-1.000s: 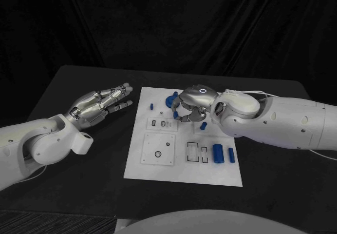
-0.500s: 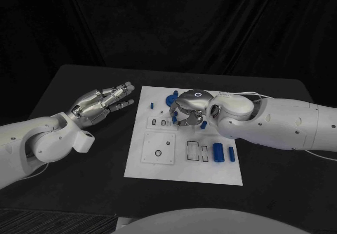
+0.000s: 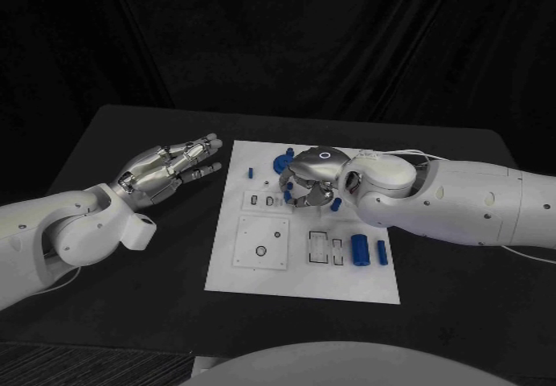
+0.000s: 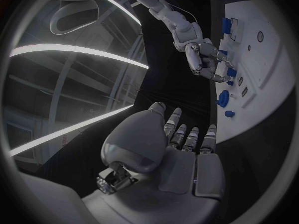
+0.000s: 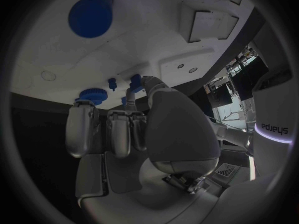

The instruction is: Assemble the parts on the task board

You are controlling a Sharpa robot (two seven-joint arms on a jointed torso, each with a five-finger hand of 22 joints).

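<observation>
The white task board (image 3: 304, 273) lies in the middle of the black table. My right hand (image 3: 311, 177) hovers over its far middle with the fingers curled down. Thumb and fingertips pinch a small blue part (image 3: 288, 192), which the right wrist view shows at the thumb tip (image 5: 134, 79). A round blue disc (image 3: 282, 165) sits just beyond the hand, and a short blue piece (image 3: 335, 206) lies beside it. My left hand (image 3: 168, 169) floats off the board's far left corner with flat, spread fingers and nothing in it.
A thin blue peg (image 3: 251, 172) stands near the board's far left edge. Two blue cylinders (image 3: 359, 251) lie side by side at the board's right. Rectangular slots (image 3: 319, 249) and a square plate (image 3: 262, 244) occupy the near half. Black table surrounds the board.
My right hand has shifted a little to the left and lower over the board, carrying the small blue part. The left hand has barely moved.
</observation>
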